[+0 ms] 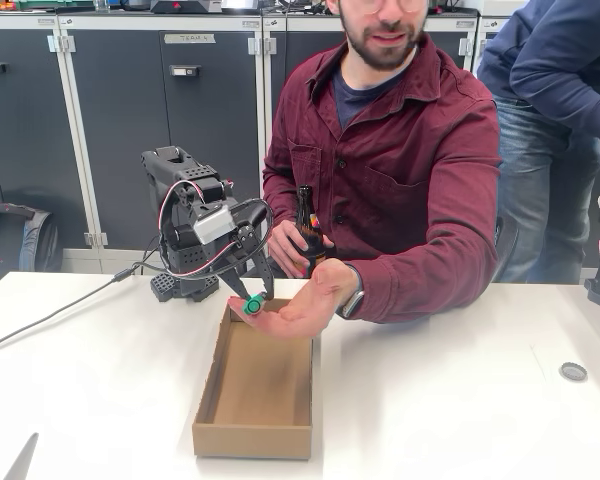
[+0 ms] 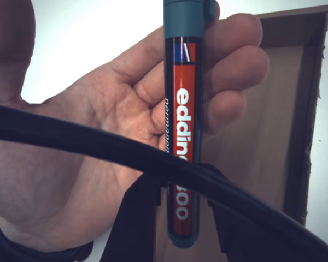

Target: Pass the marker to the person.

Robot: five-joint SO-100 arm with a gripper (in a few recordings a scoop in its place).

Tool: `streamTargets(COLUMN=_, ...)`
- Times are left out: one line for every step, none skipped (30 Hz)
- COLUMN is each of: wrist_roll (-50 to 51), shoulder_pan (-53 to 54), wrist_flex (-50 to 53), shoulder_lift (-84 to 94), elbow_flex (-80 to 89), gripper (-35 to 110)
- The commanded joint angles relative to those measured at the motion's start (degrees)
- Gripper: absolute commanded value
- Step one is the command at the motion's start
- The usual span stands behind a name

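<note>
Claw: the claw (image 1: 248, 297) is clamped on the marker (image 1: 253, 304), holding it just above the open palm.
Marker: in the wrist view the marker (image 2: 183, 131) runs upright across the person's fingers (image 2: 229, 71), its lower part between the dark jaws.
Person: the person (image 1: 400, 150) sits behind the table (image 1: 460, 400), hand (image 1: 302, 305) stretched palm-up over the cardboard box (image 1: 255, 390).
Other hand: holds a brown bottle (image 1: 307, 228).

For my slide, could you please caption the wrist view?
Gripper holding the marker over the person's open hand, cardboard box beneath.
</note>
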Motion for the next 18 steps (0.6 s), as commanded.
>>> streamTargets(wrist_roll=0.44, shoulder_pan=0.00, wrist_flex=-1.85, shoulder_lift=-0.62, elbow_flex=-5.10, gripper=-5)
streamTargets(wrist_roll=0.53, shoulder_pan=0.18, wrist_flex=-2.11, shoulder_lift=-1.05, elbow_flex=-5.27, gripper=-5)
streamTargets(wrist_roll=0.53, shoulder_pan=0.35, wrist_flex=-2.29, shoulder_lift=-1.67, elbow_flex=-5.45, gripper=-5)
streamTargets(wrist_roll=0.53, shoulder_pan=0.53, wrist_flex=-2.46, shoulder_lift=-2.20, elbow_flex=-5.71, gripper=-5)
streamTargets(wrist_roll=0.44, shoulder_pan=0.62, wrist_flex=-2.90, shoulder_lift=-2.55, elbow_flex=-5.80, gripper=-5)
streamTargets(wrist_roll=0.44, shoulder_pan=0.70, wrist_flex=-3.34, shoulder_lift=-2.81, elbow_flex=-5.80, gripper=-5)
streamTargets(wrist_roll=0.26, shoulder_pan=0.88, wrist_flex=-3.96, shoulder_lift=-3.08, elbow_flex=-5.54, gripper=-5)
streamTargets(wrist_roll=0.09, shoulder_pan=0.97, wrist_flex=-4.57, shoulder_lift=-3.16, elbow_flex=-5.36, gripper=-5)
streamTargets(wrist_roll=0.09, shoulder_pan=1.05, wrist_flex=-4.83, shoulder_lift=-3.34, elbow_flex=-5.27, gripper=-5)
streamTargets(wrist_roll=0.00, shoulder_pan=1.14, wrist_flex=-5.01, shoulder_lift=-3.52, elbow_flex=-5.27, gripper=-5)
streamTargets(wrist_roll=-0.09, shoulder_pan=1.23, wrist_flex=-5.45, shoulder_lift=-3.69, elbow_flex=-5.27, gripper=-5)
streamTargets(wrist_roll=0.00, shoulder_pan=1.23, wrist_flex=-5.89, shoulder_lift=-3.87, elbow_flex=-5.27, gripper=-5)
streamTargets(wrist_roll=0.09, shoulder_pan=1.32, wrist_flex=-5.98, shoulder_lift=-3.96, elbow_flex=-5.36, gripper=-5)
streamTargets(wrist_roll=0.18, shoulder_pan=1.32, wrist_flex=-5.98, shoulder_lift=-4.13, elbow_flex=-5.80, gripper=-5)
streamTargets(wrist_roll=0.53, shoulder_pan=1.41, wrist_flex=-5.89, shoulder_lift=-4.48, elbow_flex=-6.33, gripper=-5)
streamTargets(wrist_roll=0.79, shoulder_pan=1.49, wrist_flex=-5.62, shoulder_lift=-4.75, elbow_flex=-7.03, gripper=-5)
streamTargets(wrist_roll=0.97, shoulder_pan=1.58, wrist_flex=-5.62, shoulder_lift=-5.19, elbow_flex=-7.47, gripper=-5)
streamTargets(wrist_roll=1.32, shoulder_pan=1.58, wrist_flex=-5.89, shoulder_lift=-5.36, elbow_flex=-7.82, gripper=-5)
